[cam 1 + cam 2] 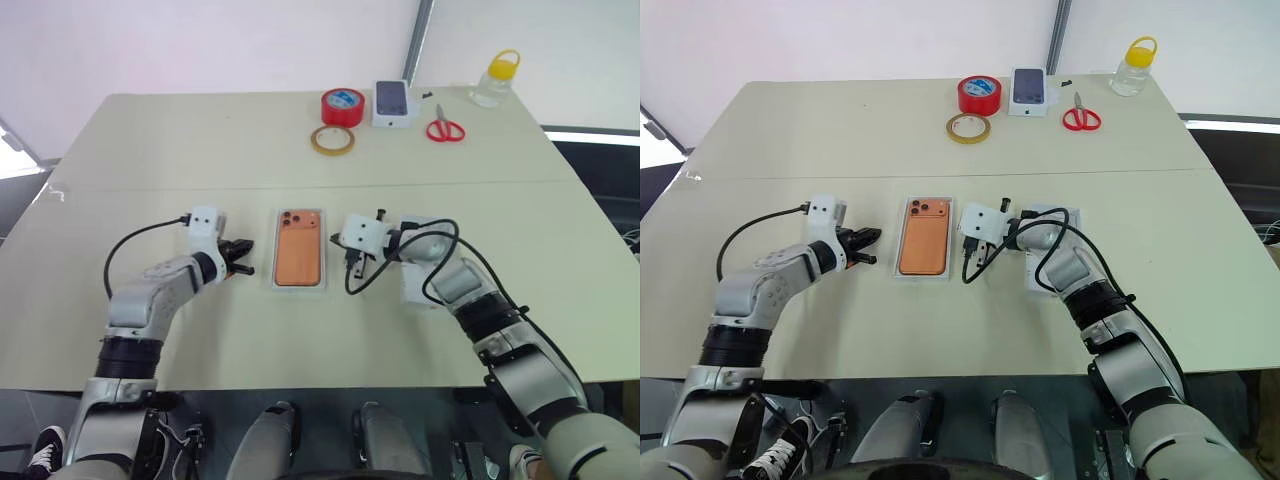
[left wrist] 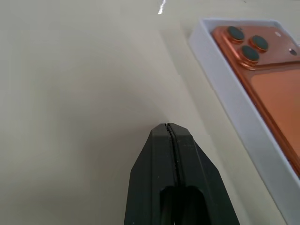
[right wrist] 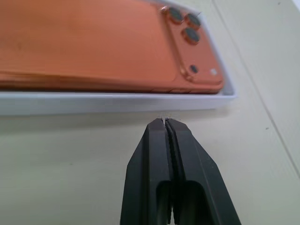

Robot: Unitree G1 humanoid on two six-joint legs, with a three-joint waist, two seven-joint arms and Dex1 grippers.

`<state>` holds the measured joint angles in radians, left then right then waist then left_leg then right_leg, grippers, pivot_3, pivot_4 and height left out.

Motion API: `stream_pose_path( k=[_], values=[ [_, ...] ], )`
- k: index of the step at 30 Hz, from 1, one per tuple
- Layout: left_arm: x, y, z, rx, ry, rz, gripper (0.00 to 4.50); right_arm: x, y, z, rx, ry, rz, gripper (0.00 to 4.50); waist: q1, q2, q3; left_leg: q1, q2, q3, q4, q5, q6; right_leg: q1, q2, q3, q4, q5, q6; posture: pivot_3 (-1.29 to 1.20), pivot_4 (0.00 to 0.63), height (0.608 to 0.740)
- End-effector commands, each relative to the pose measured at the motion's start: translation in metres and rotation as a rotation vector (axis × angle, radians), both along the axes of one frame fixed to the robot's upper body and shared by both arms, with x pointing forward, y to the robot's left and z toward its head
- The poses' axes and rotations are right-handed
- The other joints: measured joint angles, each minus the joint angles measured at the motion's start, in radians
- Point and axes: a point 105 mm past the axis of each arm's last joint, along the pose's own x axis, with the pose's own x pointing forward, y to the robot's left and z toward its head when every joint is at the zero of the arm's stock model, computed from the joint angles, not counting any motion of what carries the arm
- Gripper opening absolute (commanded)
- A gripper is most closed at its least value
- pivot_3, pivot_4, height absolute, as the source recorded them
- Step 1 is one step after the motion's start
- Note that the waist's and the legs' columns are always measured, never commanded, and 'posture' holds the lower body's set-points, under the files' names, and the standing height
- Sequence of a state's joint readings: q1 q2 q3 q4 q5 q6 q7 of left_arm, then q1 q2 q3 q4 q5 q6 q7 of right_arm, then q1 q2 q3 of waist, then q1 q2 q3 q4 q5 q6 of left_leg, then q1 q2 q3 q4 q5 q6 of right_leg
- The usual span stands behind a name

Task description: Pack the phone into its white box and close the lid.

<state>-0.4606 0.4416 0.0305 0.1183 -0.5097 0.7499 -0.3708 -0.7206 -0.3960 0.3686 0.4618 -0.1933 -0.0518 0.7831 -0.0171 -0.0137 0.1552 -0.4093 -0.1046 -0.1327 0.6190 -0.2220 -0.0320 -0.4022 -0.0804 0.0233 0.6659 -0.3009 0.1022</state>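
Observation:
The orange phone (image 1: 300,252) lies camera side up inside the shallow white box (image 2: 224,96) at the middle of the table. My left gripper (image 1: 243,258) is just left of the box, low over the table, shut with nothing between its fingers (image 2: 154,154). On the box's other side my right gripper (image 1: 350,262) is shut as well and empty, its tip (image 3: 164,122) close to the box's long wall. A white piece that I take for the lid (image 1: 413,295) lies on the table, mostly hidden under my right forearm.
At the far edge stand a red tape roll (image 1: 343,106), a tan tape ring (image 1: 331,140), a small white box picturing a dark phone (image 1: 394,103), red scissors (image 1: 445,129) and a clear bottle with a yellow cap (image 1: 496,78).

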Motion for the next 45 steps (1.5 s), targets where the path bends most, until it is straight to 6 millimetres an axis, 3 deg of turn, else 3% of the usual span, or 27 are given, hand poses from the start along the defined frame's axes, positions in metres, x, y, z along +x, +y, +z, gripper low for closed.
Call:
stream_pose_path(
  k=[1,6,10,14,23,29,36,45],
  values=[
    [-0.005,-0.027,-0.009,0.004,0.045,-0.109,0.00,-0.002,0.006,0.007,-0.015,-0.052,0.032,0.08,0.000,0.000,0.000,0.000,0.000,0.000,0.000,0.000,0.000,0.000,0.000,0.000,0.000,0.000,0.000,0.00,0.150,0.740],
    [-0.019,-0.062,-0.017,-0.140,0.158,-0.229,0.00,-0.011,0.007,0.003,0.021,0.033,0.046,0.08,0.004,0.000,0.000,0.000,0.000,-0.001,0.001,0.000,0.000,0.001,0.000,-0.001,0.000,0.000,0.000,0.00,0.150,0.740],
    [-0.031,-0.088,-0.007,-0.205,0.177,-0.348,0.00,-0.018,0.000,0.003,0.023,0.056,0.045,0.08,0.006,0.000,0.000,0.001,-0.001,-0.001,0.002,-0.001,0.001,0.003,0.000,-0.001,-0.001,0.000,0.000,0.00,0.150,0.740],
    [-0.038,-0.117,0.005,-0.233,0.172,-0.457,0.00,-0.022,-0.016,0.003,0.002,0.066,0.019,0.08,0.011,0.000,0.000,0.001,-0.002,-0.002,0.004,-0.001,0.002,0.005,-0.001,-0.002,-0.001,-0.001,0.001,0.00,0.150,0.740],
    [-0.041,-0.172,0.009,-0.213,0.144,-0.601,0.00,-0.041,-0.057,0.001,-0.033,0.137,-0.060,0.08,0.027,0.000,0.000,0.000,-0.002,-0.001,0.006,-0.002,0.003,0.006,-0.001,-0.002,-0.002,-0.001,0.002,0.00,0.150,0.740],
    [-0.043,-0.193,0.009,-0.234,0.138,-0.640,0.00,-0.056,-0.070,-0.002,-0.051,0.156,-0.078,0.08,0.030,0.000,0.000,0.000,-0.002,-0.001,0.008,-0.003,0.005,0.008,-0.002,-0.003,-0.003,-0.002,0.004,0.00,0.150,0.740],
    [-0.043,-0.190,0.005,-0.213,0.124,-0.637,0.00,-0.056,-0.083,-0.003,-0.058,0.167,-0.128,0.08,0.030,0.000,0.000,0.000,-0.003,-0.001,0.009,-0.003,0.005,0.009,-0.002,-0.003,-0.003,-0.002,0.004,0.00,0.150,0.740],
    [-0.020,-0.148,0.003,-0.172,0.080,-0.506,0.00,-0.056,-0.097,0.000,-0.101,0.151,-0.157,0.08,0.027,-0.001,0.000,0.000,-0.002,-0.001,0.009,-0.003,0.005,0.008,-0.002,-0.003,-0.002,-0.002,0.004,0.00,0.150,0.740]
  ],
)
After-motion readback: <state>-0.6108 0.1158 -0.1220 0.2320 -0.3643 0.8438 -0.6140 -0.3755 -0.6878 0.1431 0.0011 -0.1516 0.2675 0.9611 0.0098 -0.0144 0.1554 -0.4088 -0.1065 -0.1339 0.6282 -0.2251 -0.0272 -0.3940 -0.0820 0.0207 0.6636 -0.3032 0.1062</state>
